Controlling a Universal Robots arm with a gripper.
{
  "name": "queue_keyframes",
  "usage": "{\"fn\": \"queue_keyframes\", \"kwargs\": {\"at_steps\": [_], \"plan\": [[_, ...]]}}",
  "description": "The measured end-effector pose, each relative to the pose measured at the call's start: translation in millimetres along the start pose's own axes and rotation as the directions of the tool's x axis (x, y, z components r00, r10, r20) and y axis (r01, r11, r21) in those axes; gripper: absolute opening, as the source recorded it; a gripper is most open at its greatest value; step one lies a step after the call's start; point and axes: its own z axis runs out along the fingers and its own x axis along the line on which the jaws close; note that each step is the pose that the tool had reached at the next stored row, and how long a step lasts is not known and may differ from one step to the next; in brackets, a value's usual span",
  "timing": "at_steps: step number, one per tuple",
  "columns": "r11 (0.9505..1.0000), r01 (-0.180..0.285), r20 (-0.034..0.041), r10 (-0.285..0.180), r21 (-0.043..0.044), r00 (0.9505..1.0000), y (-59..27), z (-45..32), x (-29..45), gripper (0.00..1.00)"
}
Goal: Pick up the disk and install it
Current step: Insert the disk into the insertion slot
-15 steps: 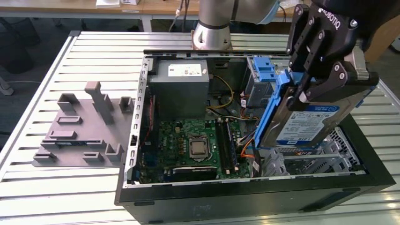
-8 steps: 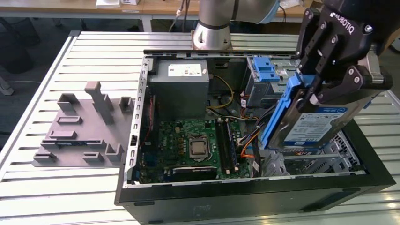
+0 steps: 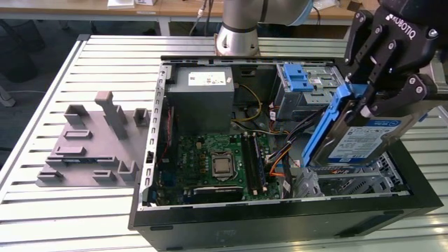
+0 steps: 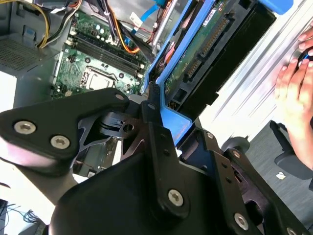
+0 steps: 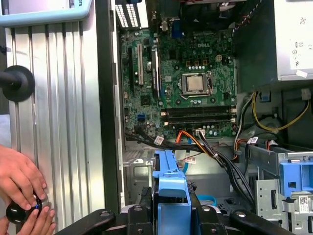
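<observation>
Over the open case (image 3: 280, 220), disk (image 3: 360, 142) tight in tool (image 3: 379, 101).

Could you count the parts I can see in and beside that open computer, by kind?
Silver rectangular hard drive in blue plastic frame, clamped in the black gripper: 1
Light-blue plastic latch: 1
Grey metal box with white sticker: 1
Green circuit board: 1
Grey plastic fixture block: 1
Total: 5

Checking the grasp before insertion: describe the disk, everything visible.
The disk is a flat silver hard drive with a blue-and-white label, edged by a blue plastic frame. The gripper clamps its upper end, holding it steeply tilted over the open computer case, at the exterior view's right. The second wrist view shows its green circuit-board underside.
</observation>
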Motion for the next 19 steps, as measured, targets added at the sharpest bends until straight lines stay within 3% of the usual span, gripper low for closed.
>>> {"fn": "queue_keyframes", "kwargs": {"at_steps": [12, 19], "plan": [[0.9999, 0.013, -0.0001, -0.013, 0.0002, 0.9999, -17.5, 4.2, -1.2, 0.36], [0.9999, 0.013, -0.0003, -0.013, 0.0002, 0.9999, -22.1, 8.3, -1.6, 0.36]]}}
